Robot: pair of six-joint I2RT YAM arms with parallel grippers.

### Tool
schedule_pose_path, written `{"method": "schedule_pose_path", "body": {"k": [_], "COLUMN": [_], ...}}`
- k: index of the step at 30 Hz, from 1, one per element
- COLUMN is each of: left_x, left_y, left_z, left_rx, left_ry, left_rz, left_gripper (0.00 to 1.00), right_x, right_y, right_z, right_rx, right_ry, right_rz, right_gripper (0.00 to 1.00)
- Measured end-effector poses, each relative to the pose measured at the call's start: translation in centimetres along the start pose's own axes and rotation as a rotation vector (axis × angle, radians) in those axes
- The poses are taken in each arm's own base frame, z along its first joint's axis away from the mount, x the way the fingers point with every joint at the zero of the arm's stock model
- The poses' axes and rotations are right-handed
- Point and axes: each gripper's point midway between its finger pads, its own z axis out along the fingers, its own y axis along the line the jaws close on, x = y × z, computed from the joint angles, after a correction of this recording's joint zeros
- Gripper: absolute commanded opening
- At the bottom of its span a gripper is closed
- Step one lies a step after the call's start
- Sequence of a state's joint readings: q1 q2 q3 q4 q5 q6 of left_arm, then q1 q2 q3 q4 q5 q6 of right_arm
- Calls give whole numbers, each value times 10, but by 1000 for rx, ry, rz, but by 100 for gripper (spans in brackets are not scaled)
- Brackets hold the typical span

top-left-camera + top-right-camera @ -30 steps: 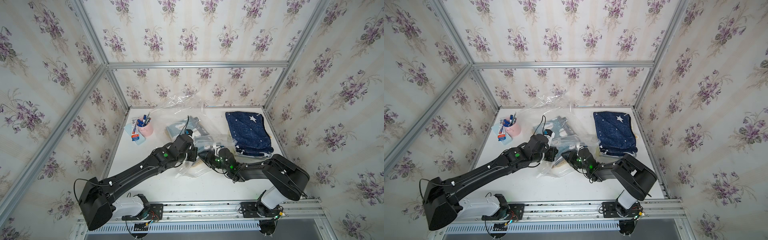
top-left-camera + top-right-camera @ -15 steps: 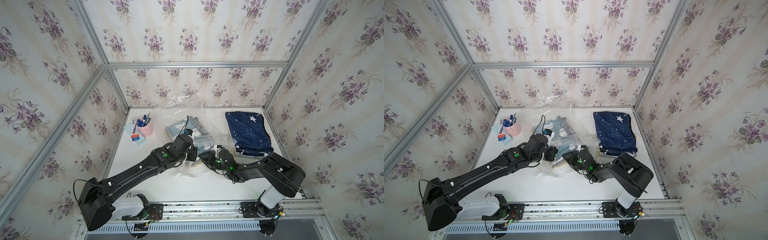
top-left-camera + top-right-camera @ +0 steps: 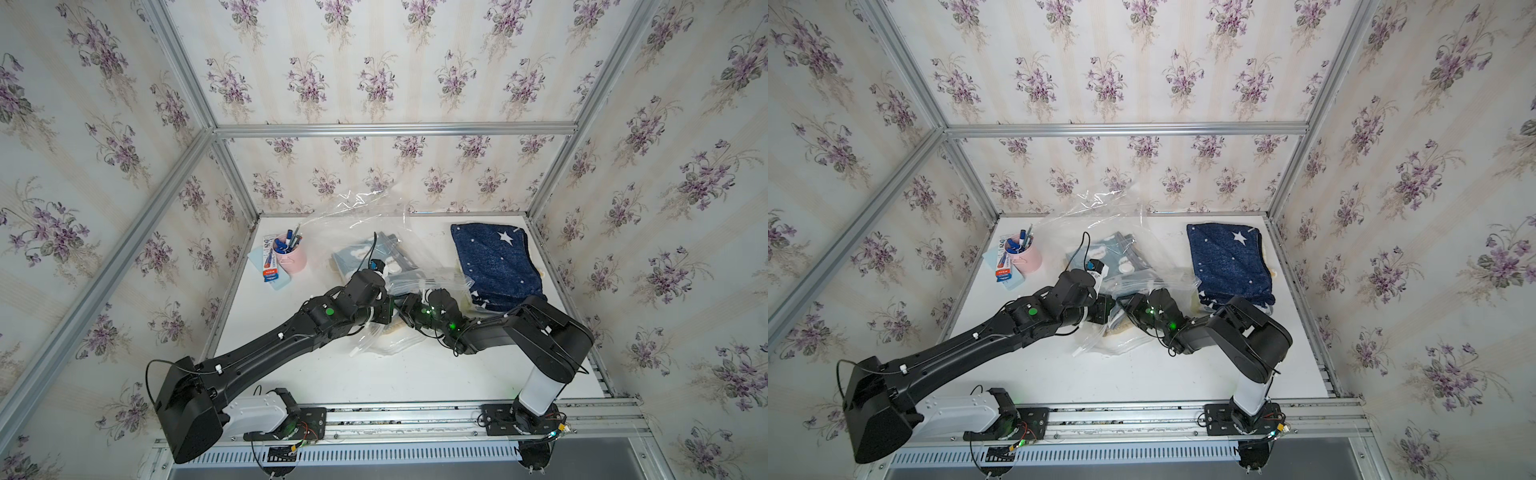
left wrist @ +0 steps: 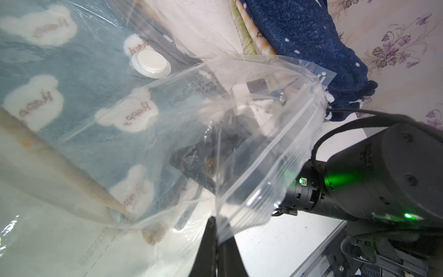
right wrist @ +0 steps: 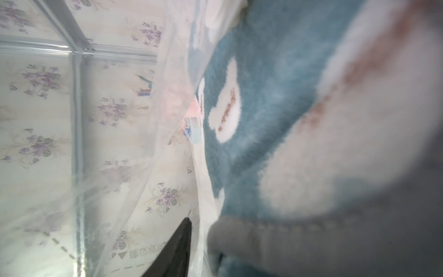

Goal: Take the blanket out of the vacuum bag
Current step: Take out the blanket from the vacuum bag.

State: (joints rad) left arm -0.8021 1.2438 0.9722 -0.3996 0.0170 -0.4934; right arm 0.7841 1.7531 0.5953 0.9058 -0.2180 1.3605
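— How do the two arms stand?

— The left arm [image 3: 266, 349] reaches long and low from its base over the table [image 3: 374, 382], with the wrist turned toward the other arm. The right arm [image 3: 548, 336] is folded: it rises from its base, bends sharply at the elbow, and the forearm lies low, pointing at the left one. The two pincers nearly meet, tip toward tip.

— Is the left pincer [image 4: 217, 227] closed?

— Yes. Its two fingers are pressed together on the clear film at the open zip edge of the vacuum bag [image 4: 263, 156].

— And the right pincer [image 3: 409, 306]?

— It is pushed into the mouth of the bag, just beside the left pincer. In the right wrist view only one dark finger [image 5: 179, 247] shows, with the grey hem of the blanket [image 5: 275, 96] right next to it. Whether the jaws hold something, I cannot tell.

— Where is the blanket from the pincers?

— Inside the bag, directly ahead of the left pincer and close against the right one. It is blue with white bear heads. The round white valve [image 4: 151, 62] sits on the bag over it, farther ahead of the left pincer.

— Something else near?

— A dark blue star cloth [image 3: 494, 266] lies outside the bag, on the far side of the right pincer from the left one.
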Motion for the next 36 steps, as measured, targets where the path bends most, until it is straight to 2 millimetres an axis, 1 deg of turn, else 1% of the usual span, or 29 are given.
{"method": "schedule_pose_path", "body": {"k": [3, 6, 9, 13, 16, 20, 23, 27, 32, 36], "left_x": [0, 0, 0, 0, 0, 2, 4, 4, 5, 7], "left_y": [0, 1, 1, 1, 1, 2, 2, 3, 4, 4], "left_z": [0, 0, 0, 0, 0, 2, 4, 4, 3, 4], "left_rx": [-1, -3, -3, -3, -4, -8, -10, -9, -9, -9], "left_ry": [-1, -2, -3, -2, -1, 6, 11, 10, 9, 14], "left_rz": [6, 7, 7, 7, 7, 7, 7, 7, 7, 7], "left_gripper": [0, 0, 0, 0, 0, 0, 0, 0, 0, 0], "right_x": [-1, -1, 2, 8, 9, 4, -5, -15, -18, -18], "right_y": [13, 11, 3, -22, -31, -38, -39, -32, -36, -29], "right_z": [5, 7, 6, 0, -3, -10, -13, -7, -7, -4], "right_rx": [-29, -24, -14, 30, 37, 23, -5, -50, -83, -113], "right_ry": [6, 14, 23, 31, 26, -25, -84, -133, -156, -156], "right_rz": [-9, -7, 5, 43, 66, 98, 113, 125, 151, 155], "right_gripper": [47, 47, 50, 55, 58, 59, 59, 59, 57, 57]}}
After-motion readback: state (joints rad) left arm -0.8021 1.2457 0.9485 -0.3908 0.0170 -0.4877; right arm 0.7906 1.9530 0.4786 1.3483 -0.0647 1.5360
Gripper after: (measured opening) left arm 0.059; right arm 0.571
